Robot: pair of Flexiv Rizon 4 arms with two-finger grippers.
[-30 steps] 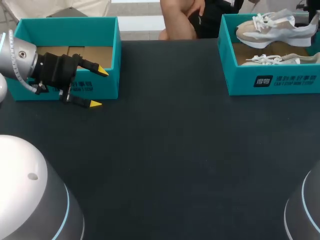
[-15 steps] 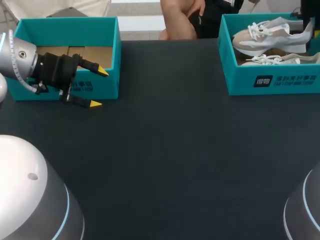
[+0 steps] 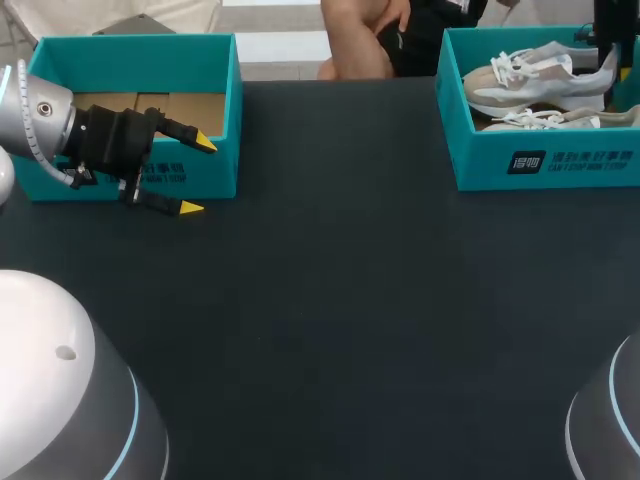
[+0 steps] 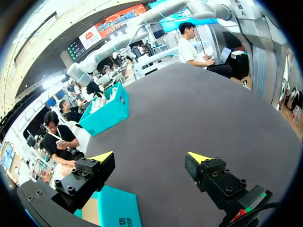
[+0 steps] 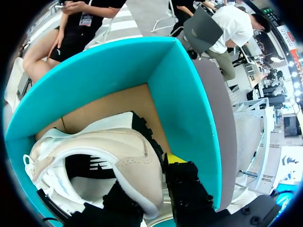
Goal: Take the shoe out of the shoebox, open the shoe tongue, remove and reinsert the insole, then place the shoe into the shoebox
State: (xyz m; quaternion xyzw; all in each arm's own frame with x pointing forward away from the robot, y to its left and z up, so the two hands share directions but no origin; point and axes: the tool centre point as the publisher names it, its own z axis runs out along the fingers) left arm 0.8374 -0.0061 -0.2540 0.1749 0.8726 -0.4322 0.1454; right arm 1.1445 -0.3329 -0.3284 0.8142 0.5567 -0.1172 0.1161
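A beige and white shoe [image 3: 535,75] hangs tilted over the open teal shoebox [image 3: 545,165] at the table's back right. My right gripper [image 3: 608,48] is shut on its heel. In the right wrist view the heel of the shoe [image 5: 120,151] sits between the fingers of that gripper [image 5: 154,182], one yellow fingertip [image 5: 175,158] showing, inside the shoebox [image 5: 189,104]. A second shoe [image 3: 545,120] lies on the box floor. My left gripper [image 3: 197,176] stands open at the far left, nothing between its fingers [image 4: 150,158].
A second teal box [image 3: 150,60] with a bare cardboard floor stands at the back left, right behind my left gripper; its corner [image 4: 113,208] shows beneath the left fingers. The dark table [image 3: 330,300] stretches between the two boxes.
The held shoe has shifted a little to the left and lower over the shoebox, and my right gripper now shows more clearly at the back right. The left arm has not moved.
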